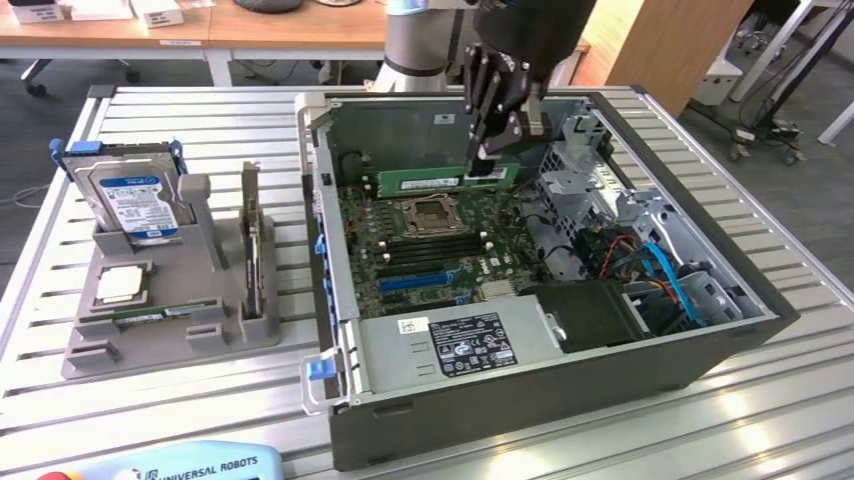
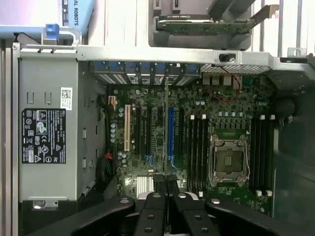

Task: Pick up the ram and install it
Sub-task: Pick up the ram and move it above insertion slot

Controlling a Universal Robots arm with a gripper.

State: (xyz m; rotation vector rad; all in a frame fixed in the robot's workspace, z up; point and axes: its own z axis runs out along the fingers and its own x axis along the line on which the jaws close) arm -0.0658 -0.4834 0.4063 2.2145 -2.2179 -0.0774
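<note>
Fig. 1. You see the arm reach down from the far side of the table into the open computer case (image 1: 534, 395), its wrist pointing almost straight down. The gripper (image 1: 483, 160) is closed on the ram (image 1: 427, 181), pinching it near 1 end. The green stick lies level, long edge down, over the motherboard (image 1: 400, 262) just beyond the processor socket (image 1: 430, 215); it hangs well clear of the board. In the wrist view the ram (image 2: 165, 123) appears edge-on as 1 thin line
</note>
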